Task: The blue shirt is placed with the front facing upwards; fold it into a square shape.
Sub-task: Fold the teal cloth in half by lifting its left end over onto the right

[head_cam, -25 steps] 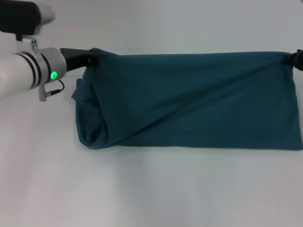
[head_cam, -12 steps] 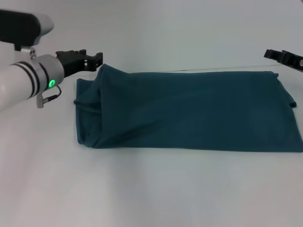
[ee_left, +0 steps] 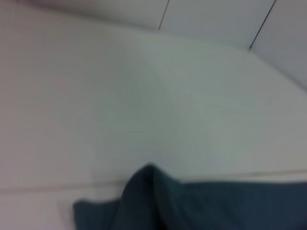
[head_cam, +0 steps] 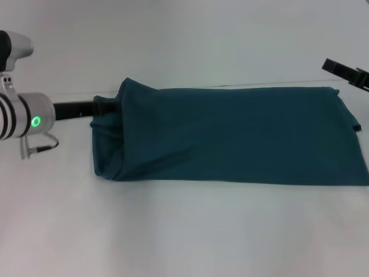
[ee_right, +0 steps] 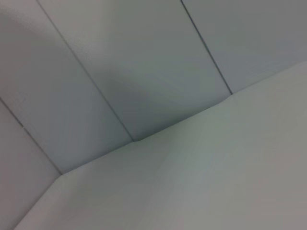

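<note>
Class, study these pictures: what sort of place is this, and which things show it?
Probably a robot test bench or lab, not a home: a bare white table, plain panelled walls, and two robot arms, left gripper and right gripper, flanking one folded blue shirt.

No text, label, brand, number or sign can be read anywhere in these views. The blue shirt (head_cam: 230, 135) lies folded with only plain teal cloth facing up, and no print or collar label shows on it. The left arm's cuff carries a lit green round light (head_cam: 36, 122), but it bears no legible mark. The right wrist view shows only bare, unmarked surfaces.
</note>
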